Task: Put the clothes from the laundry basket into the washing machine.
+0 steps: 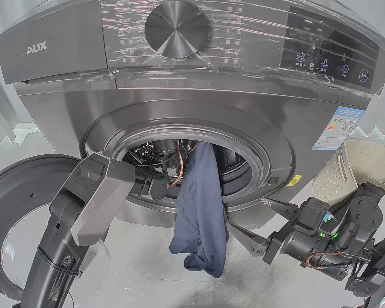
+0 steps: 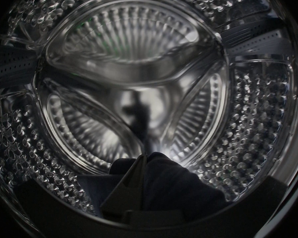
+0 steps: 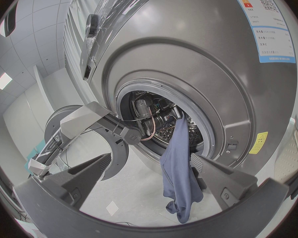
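While the left claw [image 2: 144, 156], arm stretched into the washing machine [image 1: 72, 108], gripped its top end, the navy garment [image 1: 201, 210] hung lengthwise straight down below it, just beside the wide-spread right claw [image 1: 250, 220], whose low arm pointed toward it.

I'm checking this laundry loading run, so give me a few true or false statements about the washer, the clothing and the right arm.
The door of the washing machine is open. True.
The navy garment lies wholly inside the drum. False: most of it hangs out of the opening, down the front.
The right gripper is open. True.
The laundry basket stands at the robot's left. False: it is at the robot's right, beside the machine.
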Available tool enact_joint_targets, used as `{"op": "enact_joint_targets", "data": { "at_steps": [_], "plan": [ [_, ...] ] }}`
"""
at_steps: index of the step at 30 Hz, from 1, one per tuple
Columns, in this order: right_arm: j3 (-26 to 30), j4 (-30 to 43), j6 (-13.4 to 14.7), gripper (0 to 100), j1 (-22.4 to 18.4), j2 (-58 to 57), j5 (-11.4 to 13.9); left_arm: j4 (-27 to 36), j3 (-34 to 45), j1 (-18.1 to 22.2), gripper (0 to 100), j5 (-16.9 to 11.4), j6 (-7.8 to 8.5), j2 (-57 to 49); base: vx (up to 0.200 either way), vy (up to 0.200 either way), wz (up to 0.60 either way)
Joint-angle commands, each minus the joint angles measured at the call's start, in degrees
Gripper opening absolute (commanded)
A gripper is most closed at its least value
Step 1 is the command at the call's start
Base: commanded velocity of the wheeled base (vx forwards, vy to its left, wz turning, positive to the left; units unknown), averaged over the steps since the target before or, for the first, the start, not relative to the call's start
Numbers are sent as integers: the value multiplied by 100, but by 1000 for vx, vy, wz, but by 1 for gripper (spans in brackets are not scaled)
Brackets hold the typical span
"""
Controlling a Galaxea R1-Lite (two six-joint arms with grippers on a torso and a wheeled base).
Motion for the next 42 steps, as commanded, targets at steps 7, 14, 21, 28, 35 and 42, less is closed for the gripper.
{"op": "enact_joint_targets", "data": {
  "at_steps": [7, 14, 21, 28, 35, 42],
  "plan": [
    [2, -1, 10, 100, 38, 41, -6, 210, -469, 16, 100, 146, -33, 499, 0, 0, 0],
    [11, -1, 1, 100, 38, 41, -6, 360, -207, -63, 100, 146, -156, 350, 0, 0, 0],
    [11, -1, 1, 100, 65, 33, -6, 421, 1111, -178, 100, -179, -226, -380, 0, 0, 0],
    [11, -1, 10, 100, 82, 33, -15, 395, 1902, -310, 100, -302, -156, -626, 0, 0, 0],
    [11, -1, 10, 100, 91, 33, -15, 360, 2069, -318, 100, -337, -33, -626, 0, 0, 0],
    [11, -1, 1, 100, 82, 24, -15, 228, 2130, -345, 100, -337, -24, -617, 0, 0, 0]
  ]
}}
